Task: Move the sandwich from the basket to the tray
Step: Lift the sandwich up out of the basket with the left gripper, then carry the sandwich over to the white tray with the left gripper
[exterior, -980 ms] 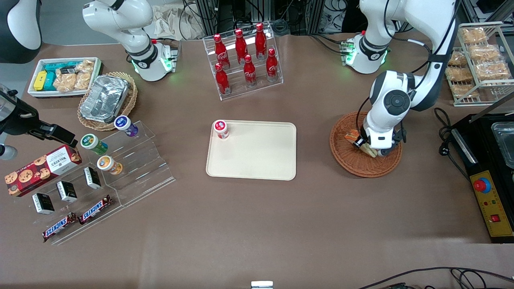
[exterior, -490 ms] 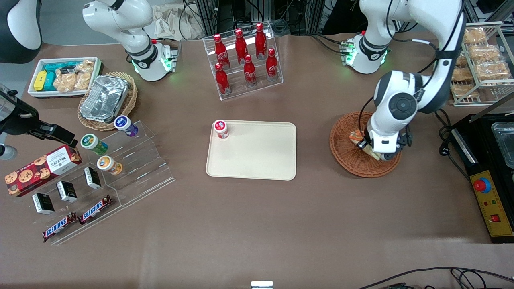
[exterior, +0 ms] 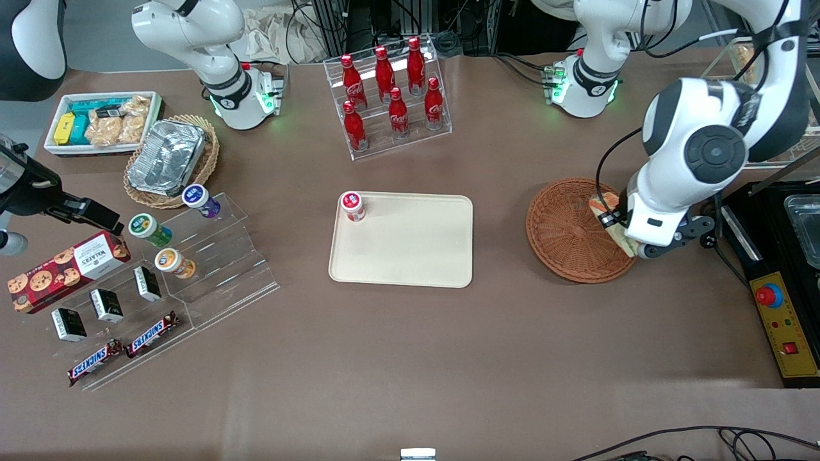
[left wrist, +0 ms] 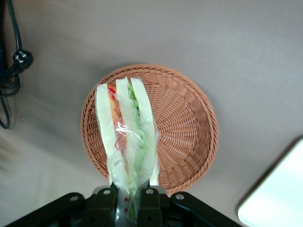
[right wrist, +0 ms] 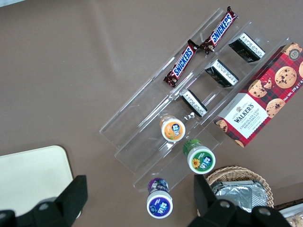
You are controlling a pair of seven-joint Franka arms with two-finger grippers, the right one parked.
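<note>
My left gripper [exterior: 624, 234] is shut on the sandwich [exterior: 607, 212], a plastic-wrapped wedge of pale bread with orange-red and green filling, and holds it in the air above the reddish-brown wicker basket [exterior: 567, 230], over the rim toward the working arm's end of the table. In the left wrist view the sandwich [left wrist: 126, 137] sticks out from between the gripper's [left wrist: 127, 204] two black fingers, with the empty basket [left wrist: 184, 127] well below it. The cream-beige tray [exterior: 410, 246] lies in the middle of the table; a corner of it also shows in the left wrist view [left wrist: 279, 194].
A small red-capped jar [exterior: 352, 206] stands on the tray's corner. A clear rack of red cola bottles [exterior: 389, 89] stands farther from the front camera. A black appliance with a red button [exterior: 778, 301] and a cable plug [exterior: 706, 240] lie beside the basket. A clear stepped shelf of snacks [exterior: 160, 275] lies toward the parked arm's end.
My gripper has risen out of the basket with the sandwich in it and moved toward the working arm's end of the table; the basket floor now shows bare.
</note>
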